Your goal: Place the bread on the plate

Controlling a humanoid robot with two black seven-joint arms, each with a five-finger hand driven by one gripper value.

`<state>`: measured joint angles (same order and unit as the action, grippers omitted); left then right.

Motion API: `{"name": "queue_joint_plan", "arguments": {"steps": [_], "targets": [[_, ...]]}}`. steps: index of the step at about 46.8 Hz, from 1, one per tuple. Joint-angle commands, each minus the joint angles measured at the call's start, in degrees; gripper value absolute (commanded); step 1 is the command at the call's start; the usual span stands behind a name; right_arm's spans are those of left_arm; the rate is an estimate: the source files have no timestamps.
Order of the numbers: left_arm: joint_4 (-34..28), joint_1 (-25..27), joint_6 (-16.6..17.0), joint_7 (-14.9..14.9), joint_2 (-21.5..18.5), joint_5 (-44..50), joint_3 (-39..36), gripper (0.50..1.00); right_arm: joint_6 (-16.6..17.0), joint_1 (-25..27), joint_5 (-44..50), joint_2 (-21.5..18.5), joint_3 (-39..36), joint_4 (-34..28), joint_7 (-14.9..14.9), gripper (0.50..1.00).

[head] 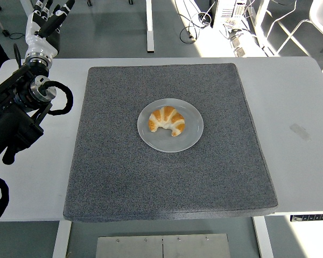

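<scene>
At the upper left of the frame the left hand [47, 21] has its fingers [58, 15] held straight and spread a little, pointing up toward the top edge and holding nothing; it hangs beyond the far left corner of the white table [301, 97], over the grey floor. Below it the white wrist joins the black left arm [16, 110], which runs down along the left edge over the bare table, with a black cable looping beside it; the arm's lower part is cut off by the frame edge. The croissant [166, 120] lies on the clear plate [170, 125], in its upper left half, its long axis running from left to lower right across the picture, the curved back toward the top and both tips turned down toward the near edge. The plate sits near the middle of the grey mat [167, 177], which covers most of the table. A small pale strip of tape [300, 131] lies on the bare table at the right. Beyond the far edge, table legs and tangled cables stand on the floor.
</scene>
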<state>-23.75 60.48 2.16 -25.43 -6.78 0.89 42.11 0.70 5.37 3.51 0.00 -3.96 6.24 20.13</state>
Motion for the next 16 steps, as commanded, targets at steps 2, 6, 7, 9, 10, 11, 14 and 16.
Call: {"name": "queue_joint_plan", "arguments": {"steps": [2, 6, 7, 9, 10, 11, 14, 16], "targets": [[0.02, -0.45, -0.05, -0.14, 0.01, -0.01, -0.01, 0.972, 0.00, -0.01, 0.00, 0.00, 0.00, 0.00, 0.00, 1.000], [0.02, -0.89, -0.14, -0.23, 0.28, -0.01, -0.01, 0.972, 0.00, -0.10, 0.00, 0.00, -0.09, 0.09, 0.00, 1.000], [0.02, -1.06, -0.14, -0.23, 0.28, -0.01, -0.01, 0.972, 0.00, -0.28, 0.00, 0.00, -0.09, 0.18, 0.00, 1.000], [0.02, -1.41, -0.32, -0.58, 0.28, -0.01, 0.08, 0.972, 0.00, -0.36, 0.00, 0.00, -0.09, 0.18, 0.00, 1.000], [0.02, -1.50, -0.49, -0.93, 0.36, 0.08, 0.08, 0.972, 0.00, -0.36, 0.00, 0.00, -0.09, 0.18, 0.00, 1.000], [0.02, -1.59, -0.75, -1.46, 0.36, 0.25, 0.08, 0.972, 0.00, -0.36, 0.00, 0.00, 0.00, 0.18, 0.00, 1.000], [0.02, -1.59, -1.55, -2.34, 0.28, 0.78, 0.08, 0.972, 0.09, -0.28, 0.00, 0.00, -0.09, 0.18, 0.09, 1.000], [0.02, -1.59, -1.81, -2.43, 0.19, 1.05, 0.08, 0.972, 0.09, -0.28, 0.00, 0.00, -0.17, 0.18, 0.00, 1.000]]}}
